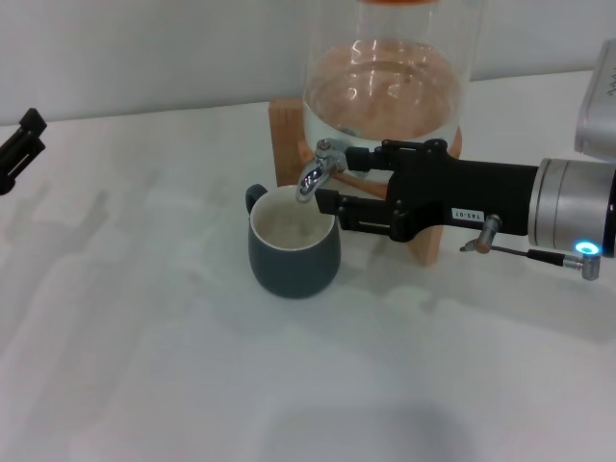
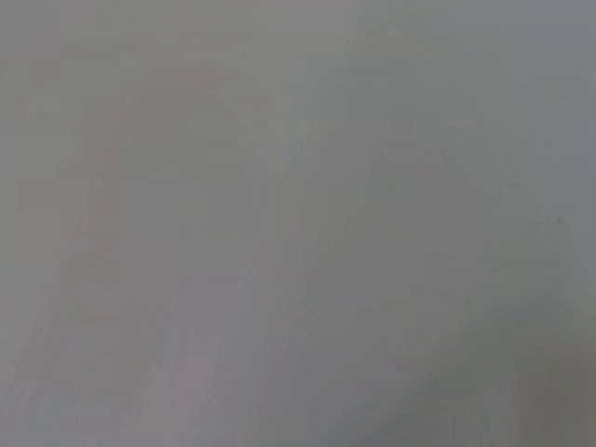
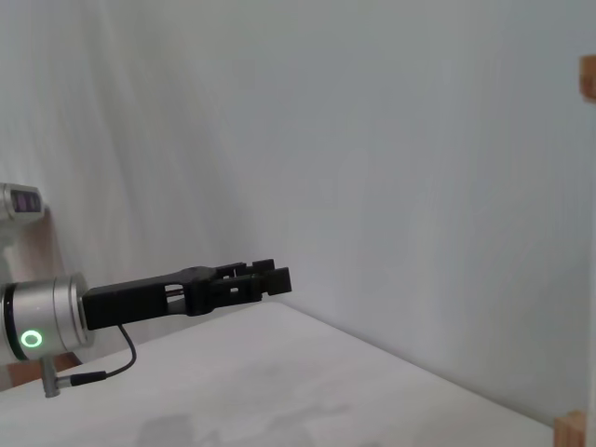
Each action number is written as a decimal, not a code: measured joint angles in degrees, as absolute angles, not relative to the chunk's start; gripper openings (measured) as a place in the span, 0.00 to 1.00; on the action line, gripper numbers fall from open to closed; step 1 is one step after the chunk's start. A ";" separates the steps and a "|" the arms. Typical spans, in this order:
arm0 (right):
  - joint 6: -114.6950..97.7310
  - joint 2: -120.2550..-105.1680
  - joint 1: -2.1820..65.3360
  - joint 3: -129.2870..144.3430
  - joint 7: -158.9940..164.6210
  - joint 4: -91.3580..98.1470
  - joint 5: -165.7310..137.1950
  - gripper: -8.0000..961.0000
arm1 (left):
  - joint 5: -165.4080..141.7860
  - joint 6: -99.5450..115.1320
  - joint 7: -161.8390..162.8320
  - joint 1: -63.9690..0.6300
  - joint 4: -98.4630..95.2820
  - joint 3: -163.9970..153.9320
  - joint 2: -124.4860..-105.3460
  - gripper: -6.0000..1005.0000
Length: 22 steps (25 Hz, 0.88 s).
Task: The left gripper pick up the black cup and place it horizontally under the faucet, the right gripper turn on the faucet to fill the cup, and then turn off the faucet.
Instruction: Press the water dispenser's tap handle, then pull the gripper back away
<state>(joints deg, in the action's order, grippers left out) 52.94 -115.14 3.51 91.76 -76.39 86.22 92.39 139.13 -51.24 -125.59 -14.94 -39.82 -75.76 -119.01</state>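
The black cup (image 1: 294, 255) stands upright on the white table (image 1: 144, 366), its cream inside open right under the spout of the chrome faucet (image 1: 313, 176). Its handle points away to the left rear. My right gripper (image 1: 335, 179) reaches in from the right, open, with one finger (image 1: 371, 156) against the faucet's lever and the other (image 1: 351, 207) lower down, just beside the cup's rim. My left gripper (image 1: 21, 144) is parked at the far left edge, away from the cup; it also shows in the right wrist view (image 3: 265, 277). The left wrist view shows only blank grey.
A large glass jar (image 1: 385, 87) holding water sits on a wooden stand (image 1: 289, 135) behind the faucet. A cable and plug (image 1: 481, 236) hang under my right wrist.
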 joint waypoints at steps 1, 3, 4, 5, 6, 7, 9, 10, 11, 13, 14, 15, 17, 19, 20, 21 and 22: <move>52.92 -115.14 3.51 91.76 -76.42 86.22 92.39 0.71 | 139.13 -51.24 -125.59 -14.94 -39.82 -75.76 -119.01 0.89; 52.86 -115.14 3.51 91.76 -76.44 86.22 92.38 0.71 | 139.13 -51.24 -125.59 -14.95 -39.82 -75.76 -119.00 0.89; 52.83 -115.14 3.51 91.74 -76.45 86.22 92.37 0.71 | 139.13 -51.24 -125.59 -14.94 -39.82 -75.76 -119.00 0.89; 52.80 -115.14 3.51 91.72 -76.45 86.23 92.36 0.71 | 139.13 -51.24 -125.59 -14.94 -39.82 -75.76 -119.00 0.89; 52.79 -115.14 3.51 91.68 -76.45 86.26 92.36 0.71 | 139.13 -51.24 -125.59 -14.94 -39.82 -75.76 -119.00 0.89; 52.78 -115.14 3.51 91.65 -76.46 86.30 92.35 0.71 | 139.13 -51.24 -125.59 -14.94 -39.82 -75.76 -119.00 0.89; 52.77 -115.14 3.51 91.61 -76.46 86.38 92.34 0.71 | 139.13 -51.24 -125.59 -14.94 -39.82 -75.76 -119.01 0.89; 52.76 -115.13 3.51 91.60 -76.46 86.44 92.33 0.71 | 139.13 -51.24 -125.59 -14.93 -39.82 -75.76 -119.00 0.89; 52.70 -115.13 3.51 91.54 -76.46 86.49 92.32 0.71 | 139.13 -51.24 -125.59 -14.88 -39.82 -75.75 -119.00 0.89; 52.68 -115.13 3.51 91.50 -76.46 86.49 92.32 0.71 | 139.13 -51.24 -125.59 -14.80 -39.82 -75.71 -119.01 0.89; 52.68 -115.13 3.51 91.48 -76.46 86.49 92.32 0.71 | 139.13 -51.24 -125.59 -14.79 -39.82 -75.71 -119.01 0.89; 52.70 -115.13 3.51 91.47 -76.46 86.48 92.32 0.71 | 139.13 -51.24 -125.59 -14.76 -39.82 -75.70 -119.01 0.89; 52.88 -115.13 3.51 91.47 -76.47 86.51 92.32 0.71 | 139.16 -51.24 -125.59 -14.70 -39.82 -75.69 -119.00 0.89; 53.40 -115.13 3.37 91.43 -76.46 86.95 92.31 0.71 | 139.21 -51.24 -125.59 -14.58 -39.82 -75.68 -119.00 0.89; 54.01 -115.14 3.20 91.27 -76.46 87.39 92.33 0.71 | 139.22 -51.24 -125.59 -14.52 -39.82 -75.68 -119.01 0.89; 54.69 -115.14 3.05 91.12 -76.46 87.77 92.40 0.71 | 139.22 -51.24 -125.59 -14.48 -39.82 -75.67 -119.01 0.89; 55.41 -115.13 2.92 90.93 -76.46 88.17 92.58 0.71 | 139.22 -51.24 -125.59 -14.46 -39.82 -75.67 -119.01 0.89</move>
